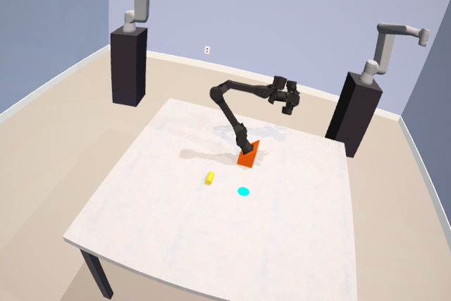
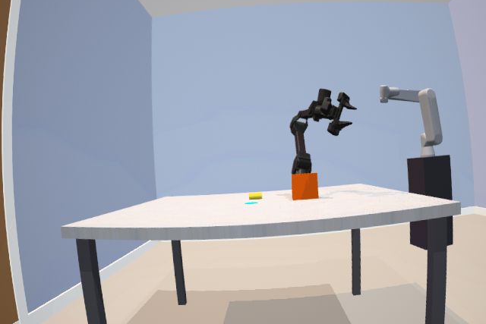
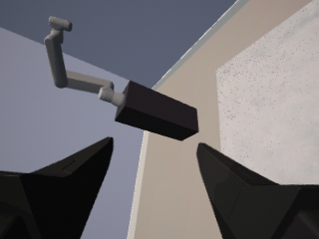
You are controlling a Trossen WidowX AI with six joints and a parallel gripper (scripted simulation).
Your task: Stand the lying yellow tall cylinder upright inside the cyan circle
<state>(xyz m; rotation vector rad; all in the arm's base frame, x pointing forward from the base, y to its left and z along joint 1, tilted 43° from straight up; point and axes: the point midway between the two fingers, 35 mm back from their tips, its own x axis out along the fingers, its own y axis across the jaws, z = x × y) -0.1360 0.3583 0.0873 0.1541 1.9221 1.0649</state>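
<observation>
Gripper: we see the gripper raised high above the far side of the table, pointing away from the cylinder; its jaws stand apart with nothing between them.
Wrist view: between the two dark fingers we see only a dark pedestal with a grey arm on it, plus floor and a table corner.
Cylinder: the yellow cylinder lies on its side on the table, near the circle but outside it, well apart from the gripper.
Circle: the cyan circle sits flat on the table, just in front of the orange base.
Base: our arm rises from the orange base.
</observation>
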